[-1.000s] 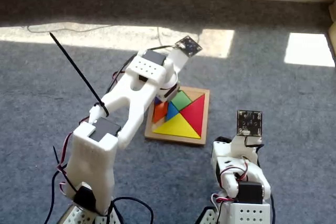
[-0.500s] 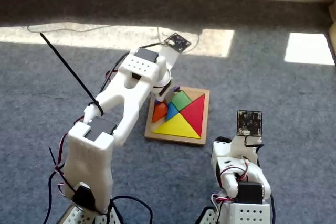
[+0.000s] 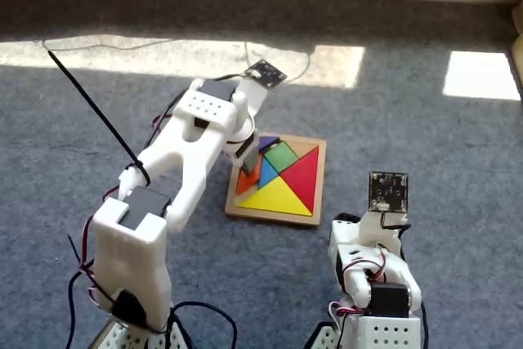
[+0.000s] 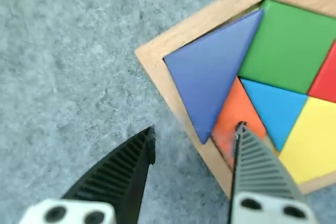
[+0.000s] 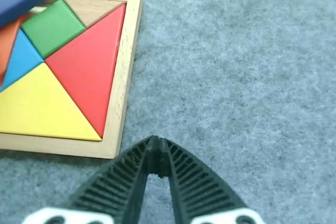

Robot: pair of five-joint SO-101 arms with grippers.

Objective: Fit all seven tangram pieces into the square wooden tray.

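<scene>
Left claw (image 4: pixel 195 128): jaws apart and empty, straddling the tray (image 4: pixel 194 34) at one corner, with one finger above the orange piece (image 4: pixel 235 106) and the other above the carpet (image 4: pixel 63 77).
Right claw (image 5: pixel 156 142): jaws together and empty, over carpet just beside the tray's near rim.
Seated pieces: the yellow triangle (image 5: pixel 47 103), red triangle (image 5: pixel 89 61) and green square (image 4: pixel 289 45) lie flat in the tray, edges touching.
Blue triangle (image 4: pixel 210 72): in the tray's corner against the orange piece. Its point crosses onto the rim, and it seems to ride up rather than sit flat, though the angle makes that hard to judge.
Gap: bare wood (image 5: pixel 97 8) shows beside the green square and red triangle.
Risk, tilt: pressing down on the propped blue triangle could tip it up or flip it out over the rim.
Risk, shove: a sideways nudge could carry through the orange piece and push the seated pieces out of line.
Risk, tray: a finger catching the rim could drag the whole tray across the carpet.
Risk, grip: closing here would pinch the rim and orange piece together, not the blue triangle.
</scene>
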